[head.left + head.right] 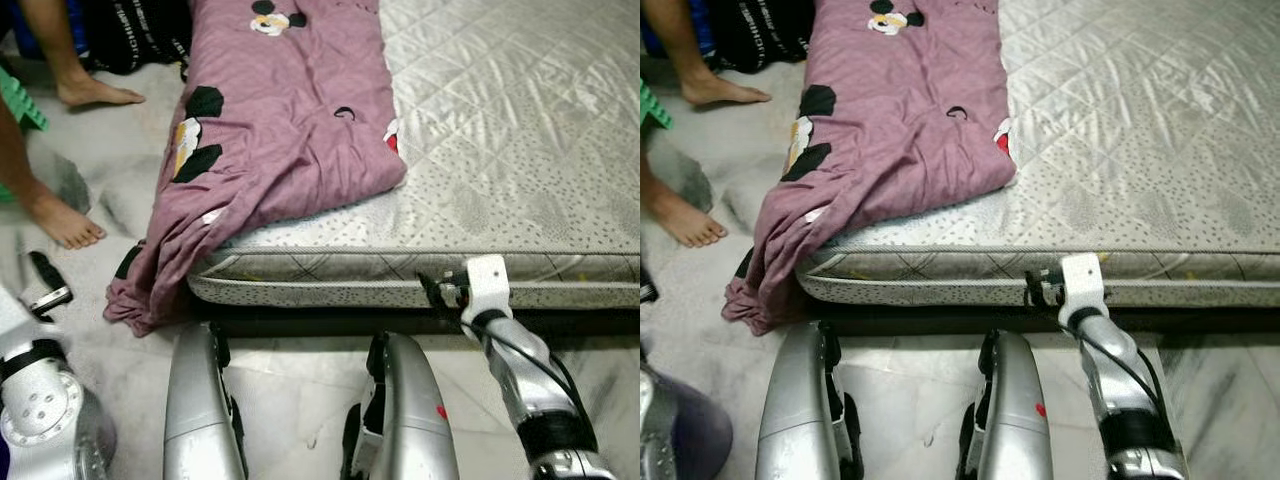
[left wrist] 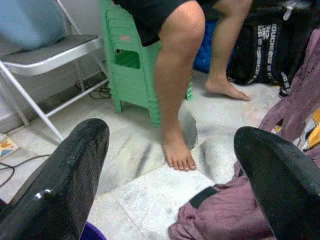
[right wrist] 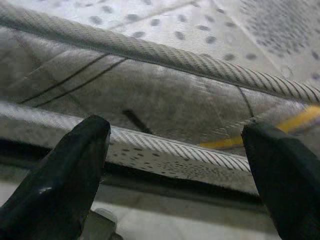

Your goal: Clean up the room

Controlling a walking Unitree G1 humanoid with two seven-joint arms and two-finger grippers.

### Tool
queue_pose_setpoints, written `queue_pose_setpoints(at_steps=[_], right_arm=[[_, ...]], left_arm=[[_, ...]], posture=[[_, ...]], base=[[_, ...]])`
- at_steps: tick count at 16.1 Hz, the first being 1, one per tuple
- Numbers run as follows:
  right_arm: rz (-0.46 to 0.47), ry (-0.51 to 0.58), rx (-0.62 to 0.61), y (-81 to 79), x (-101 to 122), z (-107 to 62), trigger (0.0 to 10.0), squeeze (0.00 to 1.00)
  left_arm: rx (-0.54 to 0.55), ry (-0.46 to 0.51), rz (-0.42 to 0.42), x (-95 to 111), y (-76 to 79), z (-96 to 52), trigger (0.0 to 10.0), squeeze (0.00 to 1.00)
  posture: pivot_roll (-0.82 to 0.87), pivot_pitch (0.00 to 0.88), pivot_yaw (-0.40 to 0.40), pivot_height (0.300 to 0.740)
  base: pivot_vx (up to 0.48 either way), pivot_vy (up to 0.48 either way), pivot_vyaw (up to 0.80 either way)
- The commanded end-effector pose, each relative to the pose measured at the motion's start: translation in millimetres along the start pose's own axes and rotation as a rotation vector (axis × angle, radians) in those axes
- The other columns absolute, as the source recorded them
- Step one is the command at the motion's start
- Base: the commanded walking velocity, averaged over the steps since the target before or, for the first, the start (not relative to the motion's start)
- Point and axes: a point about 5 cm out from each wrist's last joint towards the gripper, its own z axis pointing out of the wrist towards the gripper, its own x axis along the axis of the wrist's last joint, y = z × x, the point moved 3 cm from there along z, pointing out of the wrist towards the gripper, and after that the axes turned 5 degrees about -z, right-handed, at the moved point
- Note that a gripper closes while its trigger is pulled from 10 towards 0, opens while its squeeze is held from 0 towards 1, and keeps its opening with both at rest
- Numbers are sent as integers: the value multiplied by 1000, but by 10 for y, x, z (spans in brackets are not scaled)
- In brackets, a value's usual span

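A: Blanket (image 1: 285,130)?
B: Left of right gripper (image 1: 440,292), long axis running away along mattress (image 1: 500,150), near end drooping to floor
A: Gripper?
B: Spread wide, empty, at mattress edge; left gripper (image 2: 170,170) spread too

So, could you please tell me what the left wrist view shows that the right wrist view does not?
The left wrist view alone: the open left gripper over the floor, a seated person's bare foot, a green stool, a folding chair, a black bag and the purple blanket. The right wrist view alone: the open right gripper facing the mattress edge and its piping. Shared: two black fingers and pale floor.
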Motion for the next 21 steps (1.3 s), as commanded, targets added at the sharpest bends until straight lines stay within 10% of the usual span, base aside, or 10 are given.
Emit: queue_pose_setpoints(at_steps=[1,9,16,18,21], right_arm=[[-44,35,20,-26,58,-7,10000,0],[-27,56,19,13,116,-21,10000,0],[-259,-168,-156,799,-528,-927,10000,0],[-263,-203,-161,893,-578,-1033,10000,0],[-207,-60,-82,591,-204,-582,10000,0]], left_arm=[[12,-20,4,-22,-27,-8,10000,0],[82,125,44,311,-136,195,10000,0],[250,187,-61,333,-209,552,10000,0],[235,187,-32,294,-112,555,10000,0],[-152,-52,-156,-165,652,498,10000,0]], posture=[[133,249,-97,526],[88,261,-131,526],[-146,300,-195,526],[-150,297,-200,526],[-120,283,-187,526]], base=[[0,0,769],[0,0,291],[0,0,0],[0,0,0],[0,0,0]])
